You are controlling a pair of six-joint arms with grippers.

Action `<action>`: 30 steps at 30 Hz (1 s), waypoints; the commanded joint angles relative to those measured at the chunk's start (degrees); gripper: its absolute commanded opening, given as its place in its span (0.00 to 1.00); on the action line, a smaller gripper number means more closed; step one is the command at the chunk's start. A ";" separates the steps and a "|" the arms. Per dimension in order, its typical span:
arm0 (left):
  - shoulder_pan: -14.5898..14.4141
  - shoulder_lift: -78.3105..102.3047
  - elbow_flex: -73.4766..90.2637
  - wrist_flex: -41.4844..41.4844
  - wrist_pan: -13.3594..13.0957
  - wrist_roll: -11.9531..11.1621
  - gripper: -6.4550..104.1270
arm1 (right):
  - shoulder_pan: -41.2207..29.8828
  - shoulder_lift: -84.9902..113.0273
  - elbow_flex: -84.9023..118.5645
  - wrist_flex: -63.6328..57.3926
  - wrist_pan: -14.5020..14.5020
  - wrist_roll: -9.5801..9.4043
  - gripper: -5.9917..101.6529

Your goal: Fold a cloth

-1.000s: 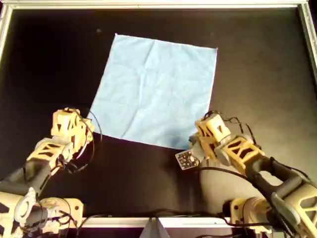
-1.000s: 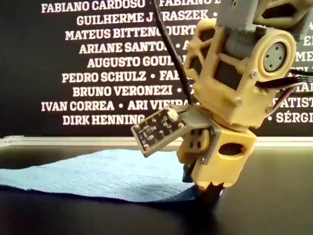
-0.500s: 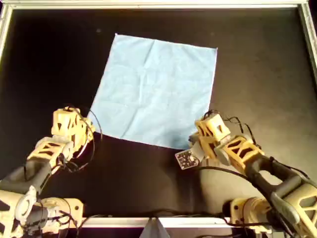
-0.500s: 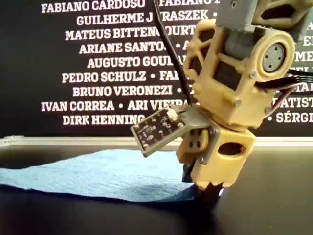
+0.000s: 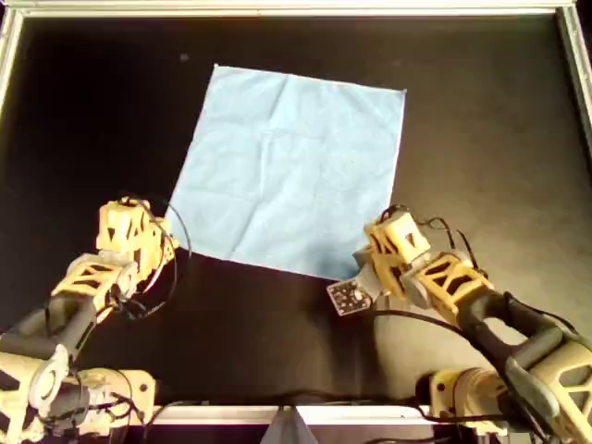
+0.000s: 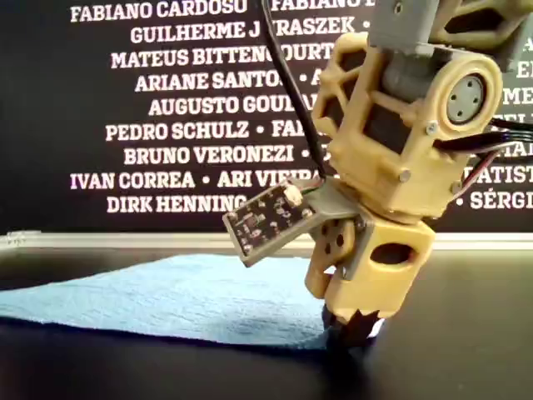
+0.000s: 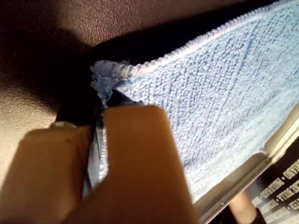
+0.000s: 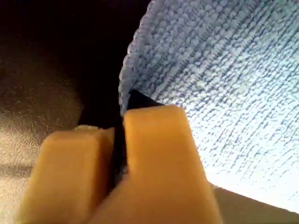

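On the black tabletop [image 5: 111, 111] the cloth [image 5: 291, 166] lies flat, slightly skewed; the left gripper [image 7: 100, 135] and the right gripper [image 8: 121, 140] each pinch a near corner.

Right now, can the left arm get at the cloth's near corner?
Probably yes: the left claw looks shut on that corner of the cloth, with nothing in its way.

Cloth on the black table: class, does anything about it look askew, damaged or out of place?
Nothing looks damaged. The cloth lies flat and unfolded, but turned at a slant to the table's edges. The left gripper and right gripper each pinch a near corner.
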State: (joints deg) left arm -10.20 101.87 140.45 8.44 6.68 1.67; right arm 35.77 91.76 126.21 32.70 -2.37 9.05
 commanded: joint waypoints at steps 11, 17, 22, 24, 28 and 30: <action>-2.72 1.58 0.00 0.26 0.26 0.70 0.05 | -2.29 7.03 -1.41 -1.14 0.70 -0.88 0.06; -8.53 3.69 1.85 0.44 0.18 -0.26 0.05 | -8.79 8.09 -1.41 -1.14 0.62 -1.05 0.06; -8.70 10.46 4.83 0.53 0.18 -0.35 0.05 | -11.16 7.91 -1.32 -1.14 0.53 -1.14 0.06; -8.70 13.71 7.12 0.53 0.26 -0.35 0.05 | -11.16 7.65 -1.32 -1.14 0.53 -1.14 0.06; -10.28 19.51 11.69 0.53 0.26 -0.26 0.05 | -11.16 7.29 -1.32 -1.14 0.62 -1.14 0.06; -12.04 21.27 13.10 0.53 0.26 -0.26 0.05 | -11.25 7.03 -1.32 -1.14 0.70 -1.23 0.06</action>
State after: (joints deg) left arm -19.42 118.74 153.19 9.23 6.86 1.23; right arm 24.87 96.24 126.47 32.61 -1.85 8.17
